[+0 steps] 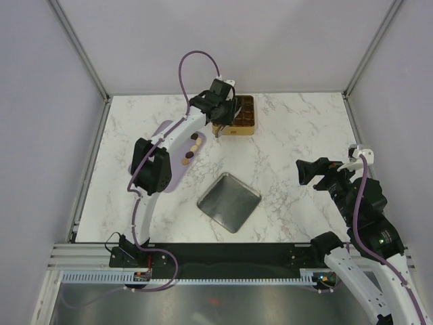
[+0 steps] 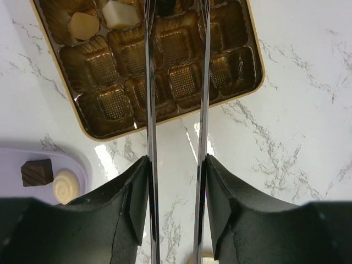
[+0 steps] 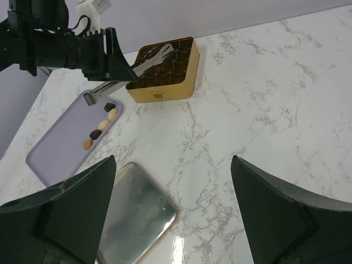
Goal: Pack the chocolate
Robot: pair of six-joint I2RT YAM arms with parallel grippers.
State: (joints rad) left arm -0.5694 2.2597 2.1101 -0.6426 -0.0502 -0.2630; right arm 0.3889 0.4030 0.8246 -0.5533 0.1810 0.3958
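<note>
Several chocolate pieces (image 1: 193, 147) lie in a row on the lilac board (image 1: 166, 132); a dark one (image 2: 37, 171) and a cream one (image 2: 66, 186) show in the left wrist view. A tan piece (image 2: 84, 25) and a white piece (image 2: 121, 14) sit in compartments of the gold tin (image 2: 250, 82). My left gripper (image 2: 177, 162) is over the tin's near edge, shut on metal tongs (image 2: 151, 110). Their blades stand apart and reach over the compartments; the tips are cut off at the top. My right gripper (image 3: 173, 159) hangs open and empty at the right, far from the tin (image 3: 159, 91).
A flat metal lid (image 1: 229, 202) lies on the marble table (image 1: 298, 128) in front of the tin, and to the left of my right gripper (image 1: 308, 170). Grey walls and a metal frame close in the table.
</note>
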